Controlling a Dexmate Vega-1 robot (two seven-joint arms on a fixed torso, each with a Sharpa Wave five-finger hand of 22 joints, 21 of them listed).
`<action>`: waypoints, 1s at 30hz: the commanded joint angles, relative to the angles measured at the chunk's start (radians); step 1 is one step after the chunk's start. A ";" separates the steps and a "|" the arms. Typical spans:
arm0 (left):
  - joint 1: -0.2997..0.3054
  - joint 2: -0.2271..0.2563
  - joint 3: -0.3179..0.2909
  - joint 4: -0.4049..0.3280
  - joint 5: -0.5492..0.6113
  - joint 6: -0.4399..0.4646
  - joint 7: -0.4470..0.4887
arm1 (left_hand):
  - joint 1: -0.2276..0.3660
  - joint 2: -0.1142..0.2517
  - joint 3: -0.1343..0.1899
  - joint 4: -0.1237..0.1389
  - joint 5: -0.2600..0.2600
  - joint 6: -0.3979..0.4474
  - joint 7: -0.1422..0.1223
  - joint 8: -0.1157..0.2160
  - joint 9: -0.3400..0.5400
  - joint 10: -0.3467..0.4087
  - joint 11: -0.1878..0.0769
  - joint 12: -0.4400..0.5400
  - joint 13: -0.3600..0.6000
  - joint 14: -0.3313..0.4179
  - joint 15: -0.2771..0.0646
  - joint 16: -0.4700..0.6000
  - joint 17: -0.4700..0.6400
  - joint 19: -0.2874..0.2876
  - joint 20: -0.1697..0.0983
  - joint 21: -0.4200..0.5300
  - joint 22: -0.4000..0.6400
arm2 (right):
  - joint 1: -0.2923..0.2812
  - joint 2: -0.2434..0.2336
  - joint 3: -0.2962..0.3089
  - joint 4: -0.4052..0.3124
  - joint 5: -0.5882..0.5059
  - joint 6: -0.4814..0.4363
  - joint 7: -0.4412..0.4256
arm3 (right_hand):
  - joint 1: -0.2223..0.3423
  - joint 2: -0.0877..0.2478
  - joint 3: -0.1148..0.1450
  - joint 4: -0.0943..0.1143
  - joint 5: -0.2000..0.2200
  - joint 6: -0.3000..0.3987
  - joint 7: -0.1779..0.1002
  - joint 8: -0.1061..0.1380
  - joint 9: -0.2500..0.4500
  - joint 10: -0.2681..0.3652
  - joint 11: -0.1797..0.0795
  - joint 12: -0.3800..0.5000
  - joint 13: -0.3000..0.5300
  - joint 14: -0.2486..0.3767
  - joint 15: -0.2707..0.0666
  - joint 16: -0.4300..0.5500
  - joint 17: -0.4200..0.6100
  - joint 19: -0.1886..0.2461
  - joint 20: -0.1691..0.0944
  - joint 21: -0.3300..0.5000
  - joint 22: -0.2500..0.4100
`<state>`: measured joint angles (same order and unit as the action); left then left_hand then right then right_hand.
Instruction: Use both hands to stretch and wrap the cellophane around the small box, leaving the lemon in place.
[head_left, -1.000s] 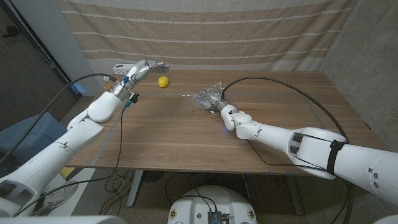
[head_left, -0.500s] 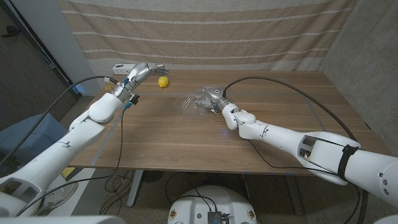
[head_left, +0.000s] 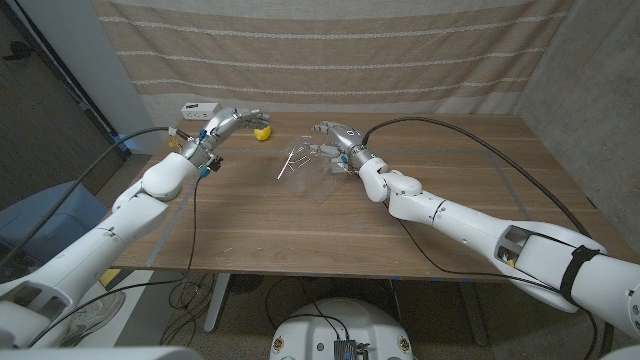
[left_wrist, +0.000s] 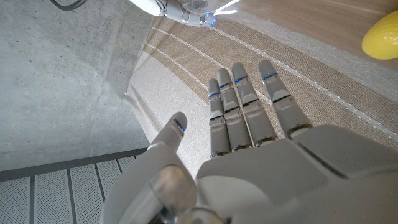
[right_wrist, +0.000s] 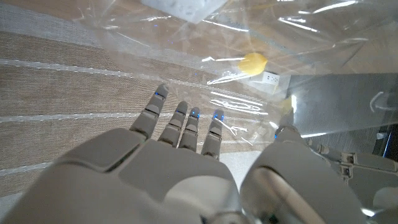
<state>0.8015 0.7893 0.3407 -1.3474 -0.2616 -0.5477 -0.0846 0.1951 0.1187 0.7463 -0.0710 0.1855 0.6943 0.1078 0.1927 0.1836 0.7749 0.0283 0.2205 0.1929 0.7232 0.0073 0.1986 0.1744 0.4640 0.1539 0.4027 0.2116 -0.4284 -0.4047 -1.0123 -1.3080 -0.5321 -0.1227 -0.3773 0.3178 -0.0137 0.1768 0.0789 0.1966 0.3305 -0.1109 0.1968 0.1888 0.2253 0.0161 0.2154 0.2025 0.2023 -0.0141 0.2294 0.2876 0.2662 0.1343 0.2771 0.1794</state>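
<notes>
1. The brown wooden tabletop (head_left: 300, 215) lies beneath both white arms, which reach in from the near corners toward its far side.
2. The right robot hand (head_left: 335, 139) is raised, fingers spread and extended, with the crinkled clear cellophane sheet (head_left: 300, 158) draped just in front of its fingertips; whether it actually pinches the film cannot be told.
3. The left robot hand (head_left: 232, 122) holds nothing, its fingers straight and slightly apart.
4. The small yellow lemon (head_left: 262, 131) lies just beside the left fingertips, near the far edge.
5. A striped beige curtain (head_left: 330, 50) hangs behind.
</notes>
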 joint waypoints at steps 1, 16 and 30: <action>-0.017 -0.010 0.009 0.069 -0.035 -0.023 -0.024 | -0.006 0.005 0.006 0.005 0.006 -0.003 -0.002 -0.001 0.003 -0.007 0.005 -0.005 0.006 -0.003 0.004 -0.004 0.005 -0.002 0.003 -0.001 0.003 | -0.099 -0.039 0.170 -0.095 0.162 0.185 -0.048 | -0.008 0.007 0.001 -0.002 0.010 0.018 0.002 0.012 0.001 0.017 0.007 0.011 0.003 0.011 0.004 0.007 0.000 0.004 0.004 -0.005 0.003; -0.037 -0.028 0.008 0.149 -0.089 -0.070 -0.062 | -0.008 0.002 0.005 0.004 0.005 -0.007 -0.005 -0.003 0.003 -0.011 0.009 -0.008 0.006 -0.003 0.005 -0.004 0.005 -0.003 0.004 0.000 0.004 | -0.211 -0.001 0.363 -0.059 0.445 0.439 -0.061 | -0.012 0.028 0.005 -0.002 0.015 0.070 0.025 0.023 0.000 0.059 0.018 0.020 0.004 0.031 0.020 0.010 -0.011 -0.006 0.012 -0.019 0.005; -0.062 -0.109 -0.014 0.296 -0.242 -0.145 -0.149 | -0.030 -0.009 -0.008 -0.001 -0.005 -0.227 -0.091 -0.026 -0.002 -0.258 -0.012 -0.046 0.002 -0.233 0.001 -0.028 0.006 -0.107 0.034 -0.038 0.000 | -0.259 0.025 0.471 0.022 0.660 0.643 0.045 | 0.004 0.061 0.023 -0.012 0.016 0.074 0.035 0.016 0.000 0.064 0.034 0.016 0.005 0.044 0.025 0.012 -0.017 0.021 -0.011 -0.014 0.006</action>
<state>0.7563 0.7367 0.3446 -1.1537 -0.3949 -0.6439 -0.1735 0.1789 0.1028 0.7425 -0.0747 0.1855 0.5260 0.0466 0.1693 0.1813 0.5759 0.0193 0.1806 0.1951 0.5462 0.0101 0.1715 0.1744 0.3861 0.1809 0.3760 0.2115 -0.6397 -0.3966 -0.6351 -1.3280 -0.0338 0.3744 -0.3921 0.3250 0.0388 0.1923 0.0689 0.2042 0.4003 -0.0769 0.2153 0.1859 0.2878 0.0466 0.2294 0.2024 0.2362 0.0090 0.2352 0.2691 0.2763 0.1241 0.2584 0.1841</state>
